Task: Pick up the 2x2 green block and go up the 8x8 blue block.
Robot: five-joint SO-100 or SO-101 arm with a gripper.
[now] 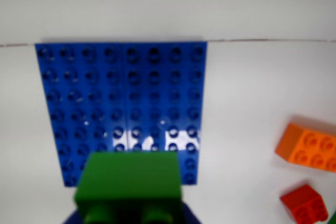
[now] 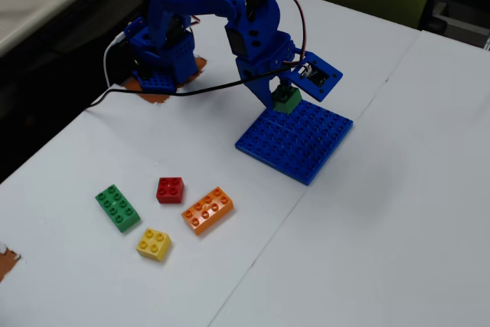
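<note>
I see my gripper [image 2: 285, 94] grasping the 2x2 green block [image 2: 286, 99] just over the near edge of the 8x8 blue block [image 2: 298, 139], frame centre.

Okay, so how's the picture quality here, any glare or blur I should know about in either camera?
In the wrist view, the 2x2 green block held close to the lens is soft and out of focus, and a white glare patch washes out studs near the front edge of the 8x8 blue block. In the fixed view, lighting is even and sharper, with the gripper casting only a faint shadow.
</note>
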